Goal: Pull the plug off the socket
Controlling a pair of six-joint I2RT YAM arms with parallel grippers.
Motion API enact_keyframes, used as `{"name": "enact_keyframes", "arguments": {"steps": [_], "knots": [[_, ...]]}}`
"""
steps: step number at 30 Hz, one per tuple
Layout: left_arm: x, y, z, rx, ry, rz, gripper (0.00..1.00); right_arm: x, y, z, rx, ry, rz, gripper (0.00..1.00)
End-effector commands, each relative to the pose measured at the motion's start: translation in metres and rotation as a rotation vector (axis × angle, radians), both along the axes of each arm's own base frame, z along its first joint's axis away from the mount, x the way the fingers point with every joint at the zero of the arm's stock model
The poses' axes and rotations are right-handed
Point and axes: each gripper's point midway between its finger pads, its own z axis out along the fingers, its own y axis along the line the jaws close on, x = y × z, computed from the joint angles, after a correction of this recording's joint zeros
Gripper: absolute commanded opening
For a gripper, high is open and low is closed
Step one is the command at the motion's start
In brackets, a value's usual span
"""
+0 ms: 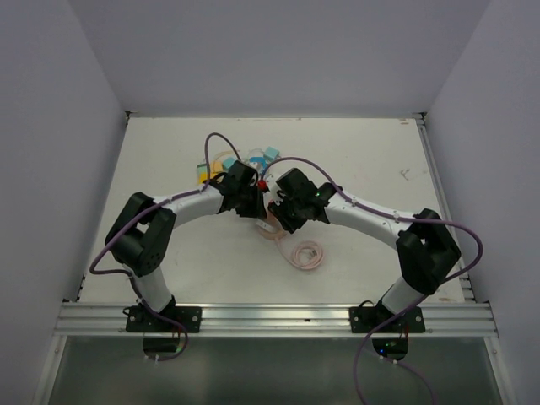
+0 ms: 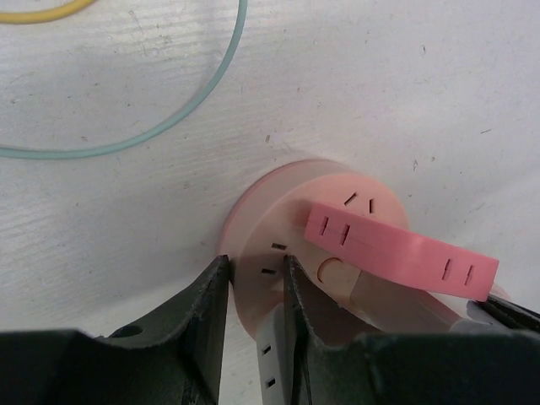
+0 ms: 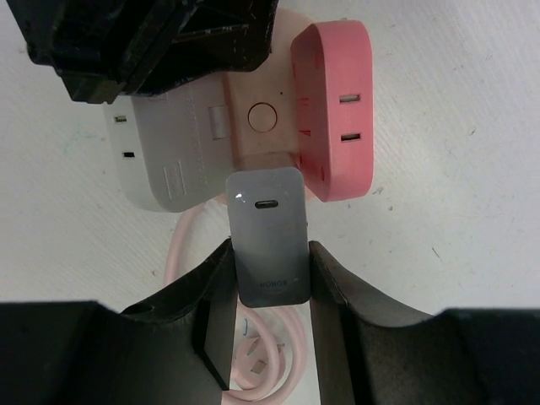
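Left gripper (image 2: 253, 333): narrowed onto the pale wing of the pink socket (image 2: 287, 232), which lies mid-bench (image 1: 169, 169); it should serve as a firm, motionless anchor. Grey plug (image 3: 268, 236): seated in the socket's near face, above the coiled pink cord (image 3: 270, 363). Right gripper (image 3: 270, 295): clamped on both flanks of the plug; advise drawing straight back along the pins without twisting, lest the smooth casing slip.

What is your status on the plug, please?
Left gripper shut on socket. Right gripper shut on plug, still seated. Nothing blocking the pull.
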Motion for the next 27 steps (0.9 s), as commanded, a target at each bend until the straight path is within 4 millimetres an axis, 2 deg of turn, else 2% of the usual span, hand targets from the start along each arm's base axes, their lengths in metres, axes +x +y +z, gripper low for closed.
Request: {"name": "enact_keyframes", "arguments": {"steps": [1, 6, 10, 18, 23, 27], "knots": [[-0.061, 0.054, -0.073, 0.293, 0.226, 0.009, 0.18, 0.029, 0.043, 0.100, 0.275, -0.229, 0.013, 0.00], [-0.066, 0.056, -0.078, 0.316, 0.243, 0.003, 0.17, 0.032, 0.049, 0.124, 0.348, -0.273, 0.003, 0.00], [-0.065, 0.064, -0.082, 0.378, 0.224, 0.008, 0.17, 0.032, 0.052, 0.127, 0.374, -0.287, 0.004, 0.00], [-0.071, 0.063, -0.087, 0.383, 0.232, 0.000, 0.16, 0.029, 0.050, 0.092, 0.338, -0.238, -0.007, 0.00], [-0.059, 0.054, -0.072, 0.343, 0.188, 0.011, 0.19, 0.023, 0.037, 0.072, 0.296, -0.220, -0.024, 0.00], [-0.046, 0.045, -0.049, 0.287, 0.135, 0.028, 0.29, 0.010, 0.018, 0.046, 0.252, -0.186, -0.070, 0.00]]}}
